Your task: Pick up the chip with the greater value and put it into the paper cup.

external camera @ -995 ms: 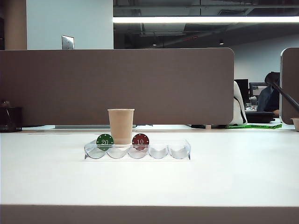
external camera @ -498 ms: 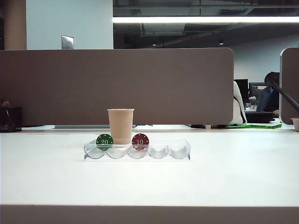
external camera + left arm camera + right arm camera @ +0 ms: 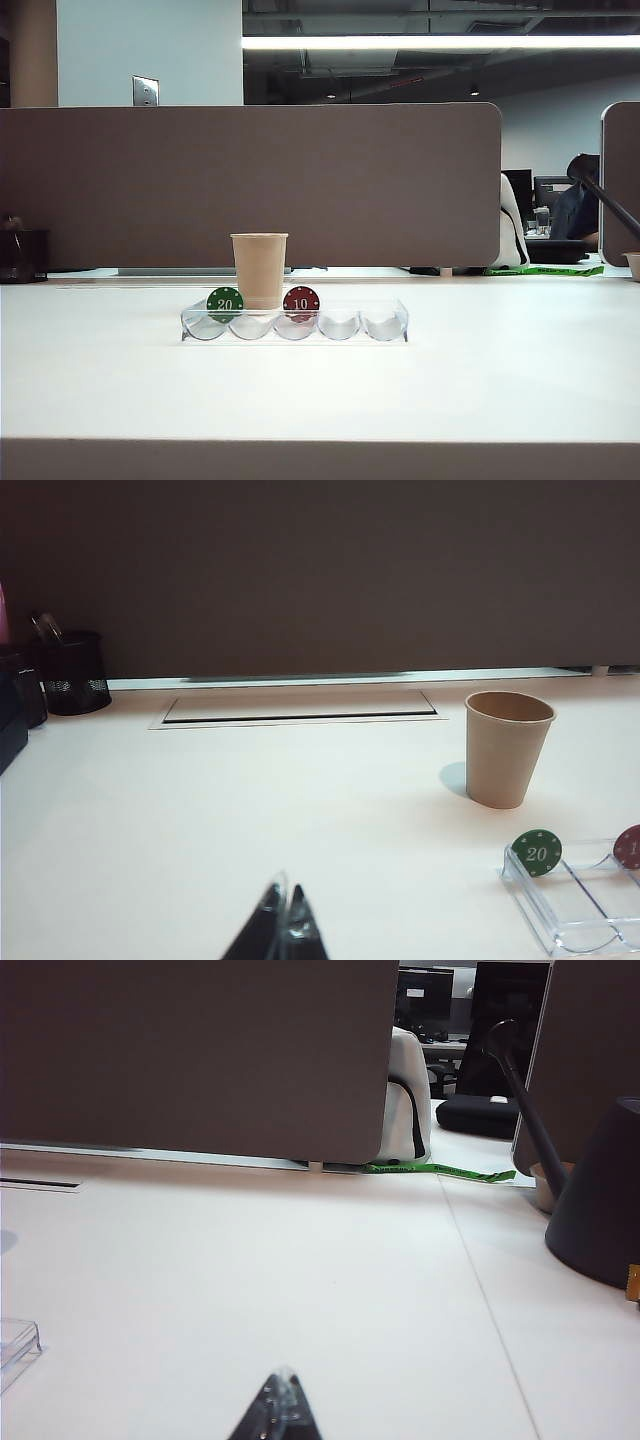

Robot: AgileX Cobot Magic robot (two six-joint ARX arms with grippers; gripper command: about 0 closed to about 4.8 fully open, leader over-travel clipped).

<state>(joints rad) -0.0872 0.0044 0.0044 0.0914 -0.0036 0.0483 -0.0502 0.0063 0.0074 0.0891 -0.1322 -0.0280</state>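
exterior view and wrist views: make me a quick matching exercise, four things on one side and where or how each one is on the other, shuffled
1. green 20 chip
2. red 10 chip
3. paper cup
4. left gripper

a. upright on the table behind the clear tray
b. shut, low over bare table, holding nothing
c. leftmost slot of the tray
d. third slot from the left

Pairs: 1-c, 2-d, 3-a, 4-b

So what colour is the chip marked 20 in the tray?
Green with white edge dots, the 20 chip shows best in the left wrist view.
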